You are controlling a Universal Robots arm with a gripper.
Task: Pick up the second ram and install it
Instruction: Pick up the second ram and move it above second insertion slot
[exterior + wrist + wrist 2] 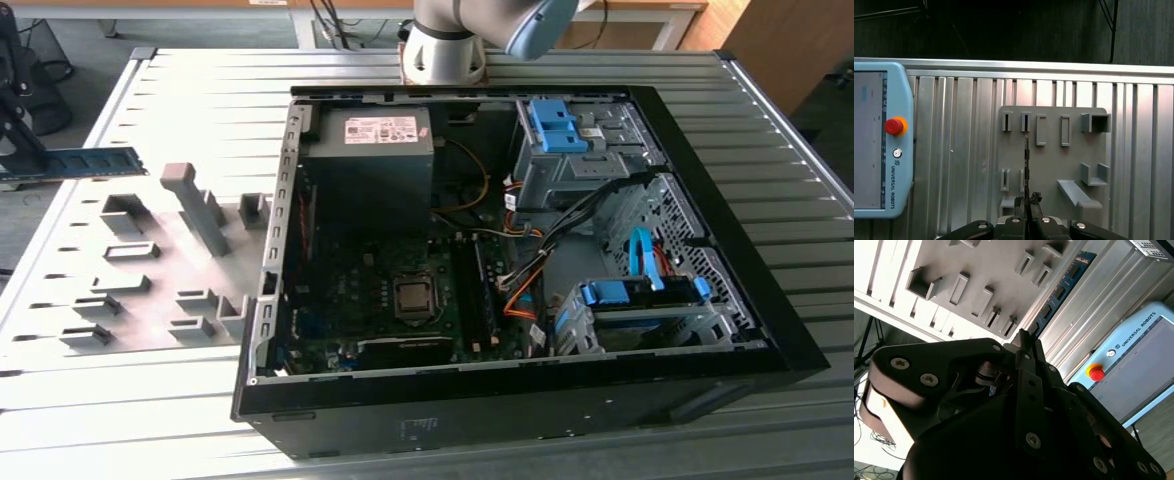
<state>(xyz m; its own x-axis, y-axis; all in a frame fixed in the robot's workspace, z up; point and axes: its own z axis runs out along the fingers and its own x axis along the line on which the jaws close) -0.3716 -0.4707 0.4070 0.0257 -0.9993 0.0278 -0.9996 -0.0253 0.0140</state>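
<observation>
You have the second ram (83, 162) clamped edge-on in the tool (1027, 202), up in the air near the grey holder plate (147, 260) at the exterior view's left. The pick looks done; the install is not. The stick is well apart from the open computer case (747, 300) and its motherboard (374, 290).

Holder blocks (187, 195), case wall (280, 230) stand between second ram (83, 162) and motherboard (360, 290).

The ram stick (80, 163) is blue-green; the ribbed table (200, 80) silver; the holder plate (167, 262) grey; the computer case (534, 410) black.
</observation>
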